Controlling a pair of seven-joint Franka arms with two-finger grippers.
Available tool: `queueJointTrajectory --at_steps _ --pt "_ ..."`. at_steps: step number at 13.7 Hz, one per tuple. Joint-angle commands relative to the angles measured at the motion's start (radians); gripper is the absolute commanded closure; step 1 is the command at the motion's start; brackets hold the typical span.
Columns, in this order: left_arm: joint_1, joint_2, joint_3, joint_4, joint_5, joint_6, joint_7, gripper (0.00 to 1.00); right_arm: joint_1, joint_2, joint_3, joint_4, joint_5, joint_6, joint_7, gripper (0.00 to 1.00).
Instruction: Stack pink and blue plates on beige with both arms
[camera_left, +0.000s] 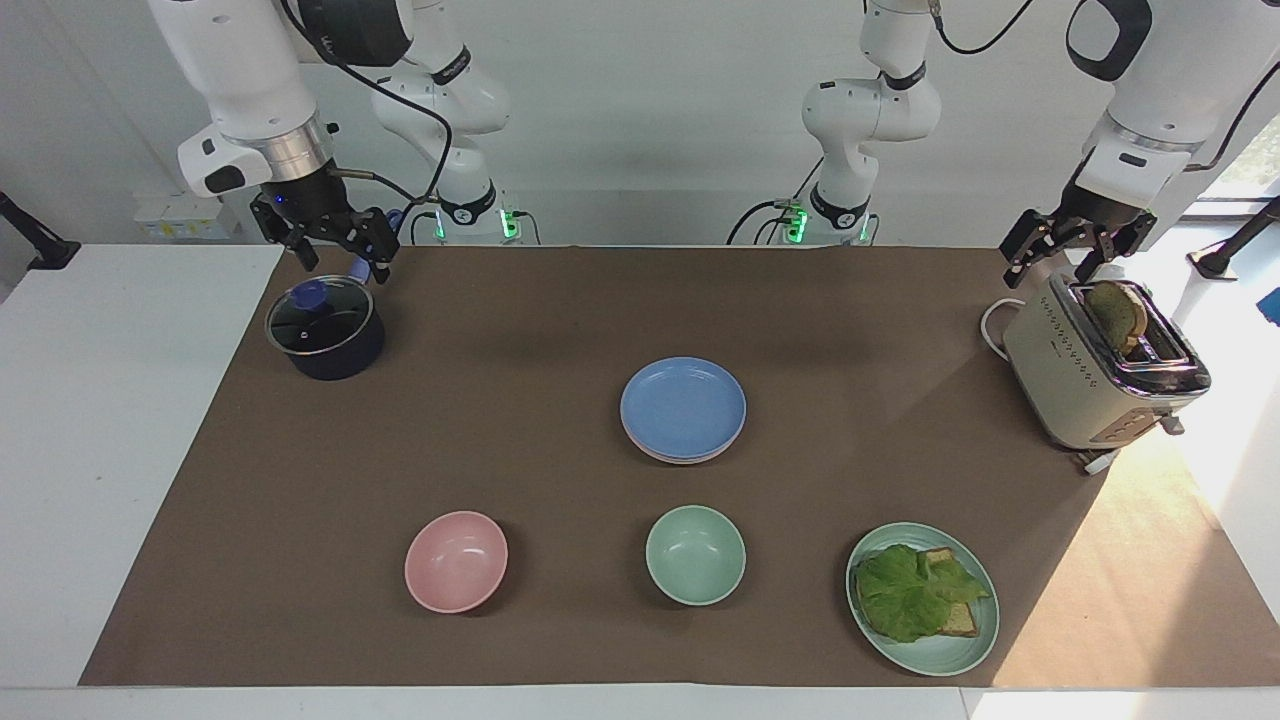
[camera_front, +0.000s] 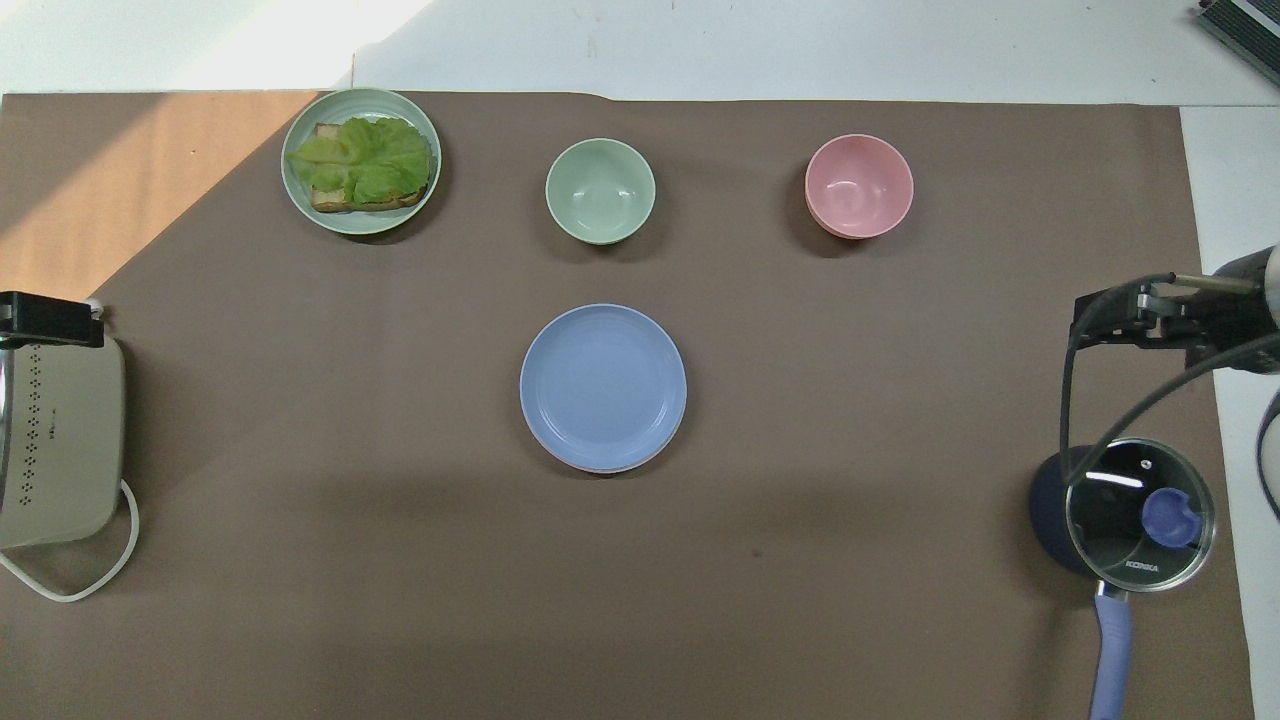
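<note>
Right gripper (camera_left: 335, 253): you see black fingers spread, empty, above the lidded dark saucepan (camera_left: 325, 332).
Left gripper (camera_left: 1068, 247): spread, over the beige metal toaster (camera_left: 1090, 380).
Round matte blue plate (camera_left: 683, 407): tops the stack at the mat's centre, twelve o'clock of the green bowl (camera_left: 695, 554).

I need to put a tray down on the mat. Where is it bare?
Bare mat lies between the blue plate and the toaster, between the plate and the pot, and nearer the robots than the plate. Crowded: the row of pink bowl, green bowl and sandwich plate.

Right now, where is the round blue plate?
The round blue plate tops the plate stack mid-table, nearer the robots than the mint-green bowl.
</note>
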Motion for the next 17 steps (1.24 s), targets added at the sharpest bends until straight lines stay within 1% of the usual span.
queueJointTrajectory --at_steps 1,5,8,17 --pt "0.009 0.000 -0.006 0.016 0.008 -0.021 0.004 0.00 -0.005 0.019 0.009 0.046 -0.014 -0.050 -0.034 0.00" --pt "0.009 0.000 -0.006 0.016 0.008 -0.021 0.004 0.00 -0.007 0.030 0.009 0.051 -0.014 -0.044 -0.040 0.00" --pt "0.009 0.000 -0.006 0.016 0.008 -0.021 0.004 0.00 -0.008 0.025 0.005 0.051 -0.005 -0.032 -0.105 0.00" --pt "0.009 0.000 -0.006 0.016 0.008 -0.021 0.004 0.00 -0.005 0.017 0.008 0.042 -0.004 -0.024 -0.099 0.00"
